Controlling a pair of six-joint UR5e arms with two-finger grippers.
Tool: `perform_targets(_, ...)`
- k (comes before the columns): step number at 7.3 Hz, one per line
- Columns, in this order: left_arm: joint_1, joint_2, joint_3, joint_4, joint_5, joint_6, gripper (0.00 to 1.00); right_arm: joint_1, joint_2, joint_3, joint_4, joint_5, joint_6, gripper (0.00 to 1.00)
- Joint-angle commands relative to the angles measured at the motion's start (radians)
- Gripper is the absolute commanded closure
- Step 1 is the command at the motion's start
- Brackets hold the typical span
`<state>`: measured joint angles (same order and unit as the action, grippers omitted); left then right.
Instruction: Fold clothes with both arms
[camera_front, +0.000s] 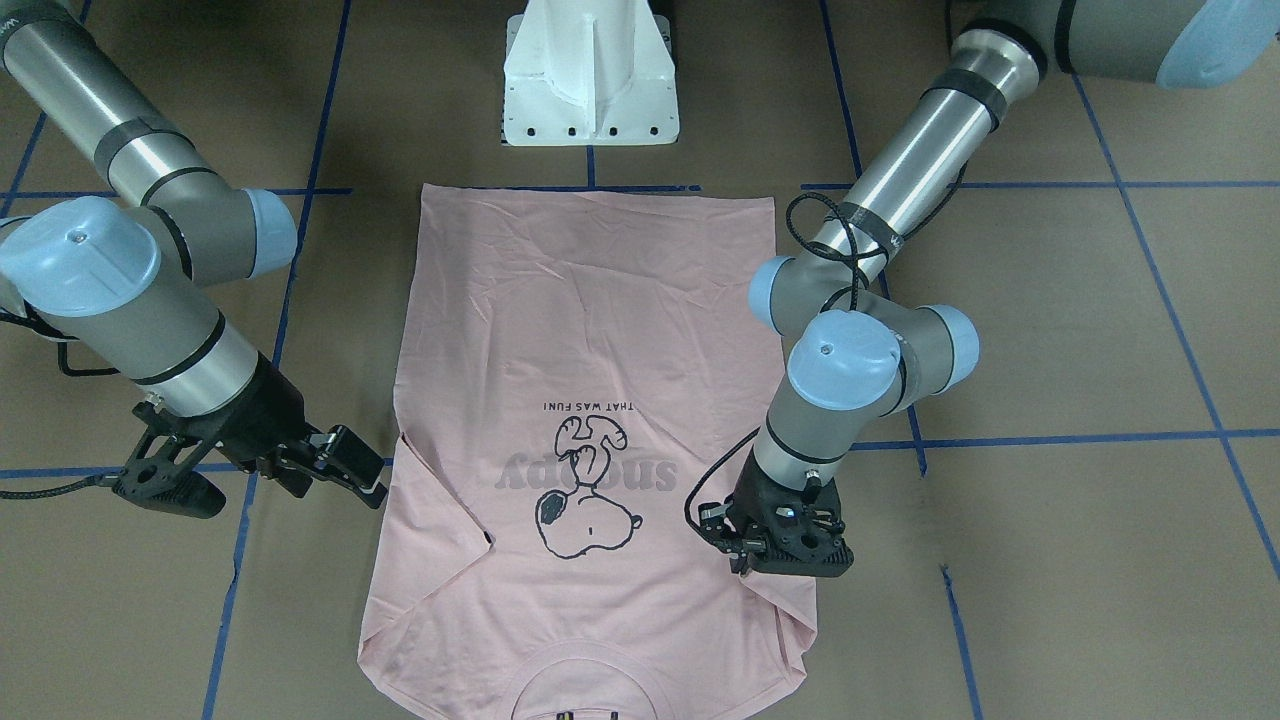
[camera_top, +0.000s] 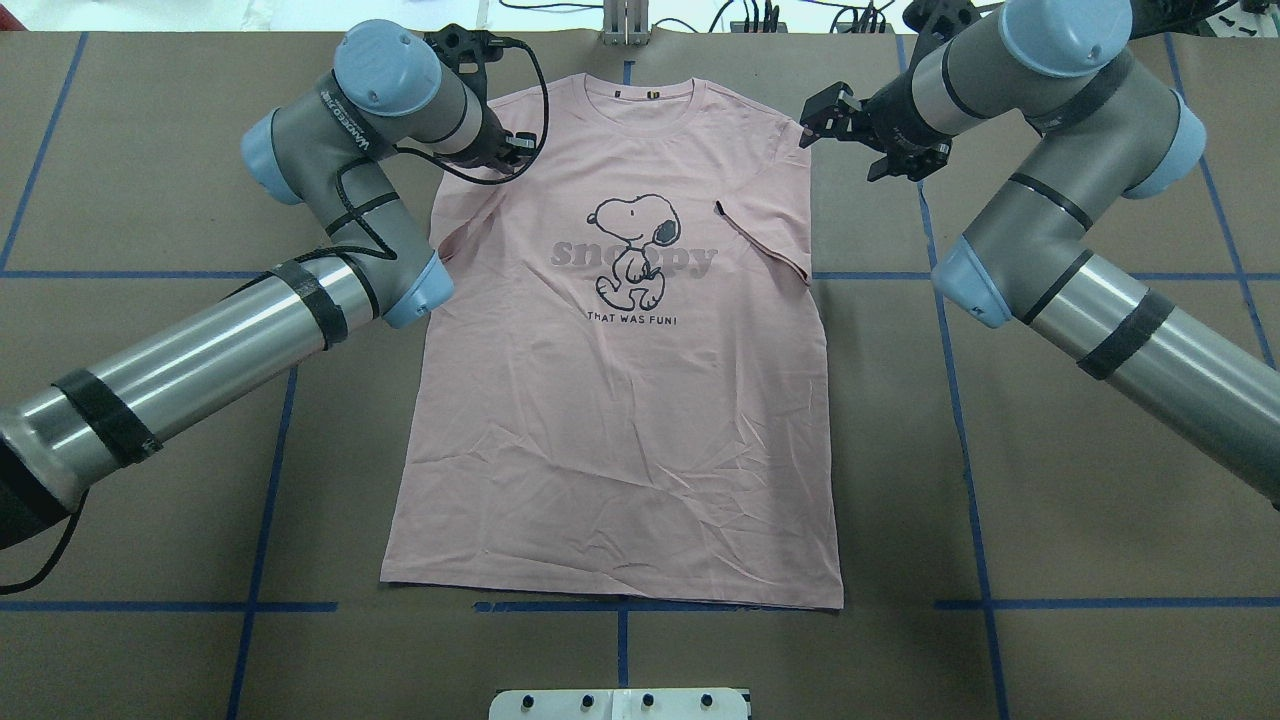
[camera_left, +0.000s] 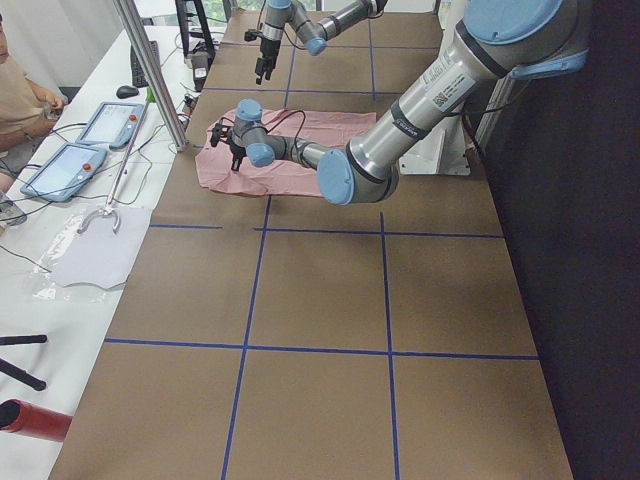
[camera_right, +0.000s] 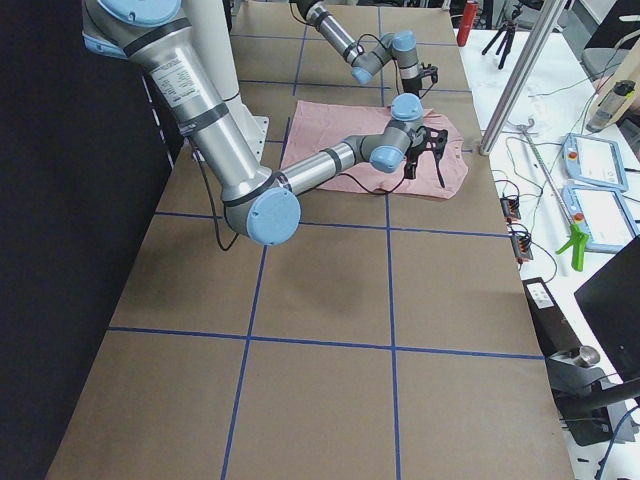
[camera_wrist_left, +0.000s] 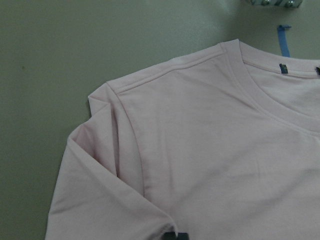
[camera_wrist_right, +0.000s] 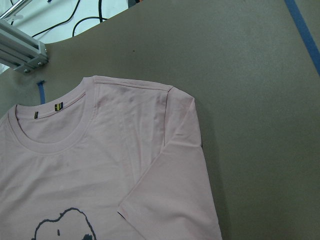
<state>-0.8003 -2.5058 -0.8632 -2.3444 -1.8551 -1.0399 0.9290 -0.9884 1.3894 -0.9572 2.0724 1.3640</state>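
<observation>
Fingers of right gripper (camera_top: 818, 112) gape empty, left gripper's (camera_front: 775, 548) shut on cloth; right waits beside the T-shirt (camera_top: 620, 420), left has folded a sleeve in, next opening to let it go.

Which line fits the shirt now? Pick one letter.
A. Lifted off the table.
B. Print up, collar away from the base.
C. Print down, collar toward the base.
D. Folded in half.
B: the shirt lies spread on the table with its print facing up, and its collar is at the end far from the base.
</observation>
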Motion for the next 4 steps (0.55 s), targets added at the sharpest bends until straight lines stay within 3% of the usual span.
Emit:
perform_targets(1,0.003,-0.002,-0.007,-0.021,0.004,-0.002,0.20,-0.001,0.004,-0.004,0.000,0.000,0.001,0.00)
perform_targets(3,0.001,0.028,-0.125,-0.019,-0.002,-0.052,0.09,-0.010,0.008,-0.006,-0.002,-0.003,0.012,0.00)
perform_targets(4,0.001,0.079,-0.220,-0.016,-0.007,-0.060,0.09,-0.022,0.011,-0.004,-0.003,-0.003,0.047,0.00)
